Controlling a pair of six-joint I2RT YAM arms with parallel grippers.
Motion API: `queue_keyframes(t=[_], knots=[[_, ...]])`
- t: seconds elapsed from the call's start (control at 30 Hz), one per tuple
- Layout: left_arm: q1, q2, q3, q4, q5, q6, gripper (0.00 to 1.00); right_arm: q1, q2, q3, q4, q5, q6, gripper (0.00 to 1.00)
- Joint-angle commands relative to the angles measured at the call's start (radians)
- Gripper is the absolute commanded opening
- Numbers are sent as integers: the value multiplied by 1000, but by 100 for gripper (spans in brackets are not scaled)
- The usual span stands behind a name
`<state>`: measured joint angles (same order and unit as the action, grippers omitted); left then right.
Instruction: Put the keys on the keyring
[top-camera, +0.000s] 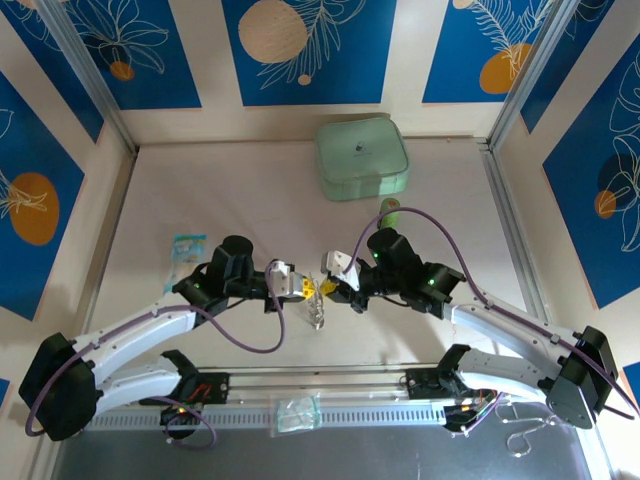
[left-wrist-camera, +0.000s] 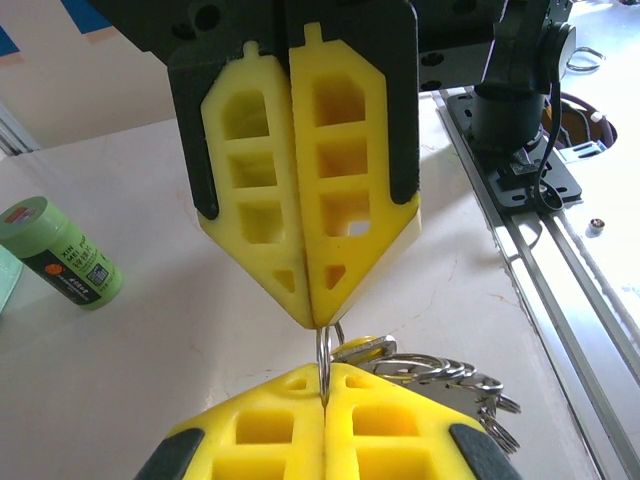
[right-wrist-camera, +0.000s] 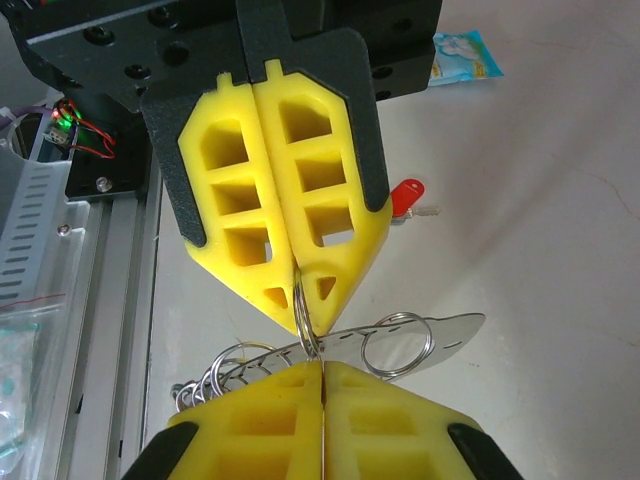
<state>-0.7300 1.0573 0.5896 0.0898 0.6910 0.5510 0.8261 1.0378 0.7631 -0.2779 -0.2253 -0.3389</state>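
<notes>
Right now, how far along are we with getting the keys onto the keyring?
Done: nothing clearly; the yellow key sits against the keyring, but whether it is threaded is unclear. In hand: the left end effector and right end effector are both shut on the keyring. Left: the red key lies loose on the table.

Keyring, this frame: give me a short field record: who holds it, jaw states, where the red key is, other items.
left gripper: jaws shut on a thin ring of the keyring
right gripper: jaws shut on the same ring, tip to tip with the left
red key: on the table, apart from the keyring, not threaded
green cylinder: on the table, untouched
pale green case: far side of the table
</notes>
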Motion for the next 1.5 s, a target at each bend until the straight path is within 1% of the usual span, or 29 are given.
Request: queue_keyframes(t=[0.0, 0.03, 0.07, 0.13, 0.2, 0.33, 0.4, 0.73, 0.8, 0.87, 0.97, 1.03, 1.23, 1.3, 1.37, 1.4, 1.47], knots=[[-4, -22, -10, 39, 42, -8, 0, -2, 10, 3, -19, -24, -5, 13], [-5, -22, -9, 39, 42, -7, 0, -2, 13, 1, -20, -25, -6, 18], [-5, -22, -9, 39, 42, -8, 0, -2, 14, 0, -18, -22, -7, 20], [-5, -22, -8, 39, 42, -7, 0, -2, 17, -1, -20, -22, -9, 19], [-5, -23, -8, 39, 42, -8, 0, -2, 20, 1, -21, -22, -11, 16], [-5, -25, -8, 41, 42, -9, 0, -2, 22, 7, -24, -28, -13, 4], [-5, -27, -11, 41, 44, -10, 0, -4, 22, 11, -30, -28, -14, 1], [-5, -34, -23, 80, 72, -32, 0, -5, 64, -22, 32, -50, 21, 0], [-4, -32, -23, 80, 73, -33, 0, -4, 53, -23, 37, -43, 21, 4], [-5, -31, -22, 80, 73, -32, 0, -4, 36, -25, 39, -40, 20, 12], [-5, -32, -22, 81, 73, -31, 0, -4, 6, -33, 45, -59, 14, 21], [-5, -31, -21, 82, 73, -31, 0, -3, -8, -40, 58, -69, 16, 25], [-5, -29, -22, 84, 73, -33, 0, 5, 4, -39, 94, -78, 28, 27], [-4, -29, -21, 84, 73, -33, 0, 7, 9, -43, 115, -80, 34, 27], [-4, -30, -22, 84, 73, -34, 0, 7, 14, -45, 126, -76, 34, 24], [-5, -30, -22, 84, 73, -34, 0, 7, 17, -45, 128, -73, 35, 20], [-4, -29, -23, 84, 71, -34, 0, 7, 19, -42, 127, -75, 32, 10]])
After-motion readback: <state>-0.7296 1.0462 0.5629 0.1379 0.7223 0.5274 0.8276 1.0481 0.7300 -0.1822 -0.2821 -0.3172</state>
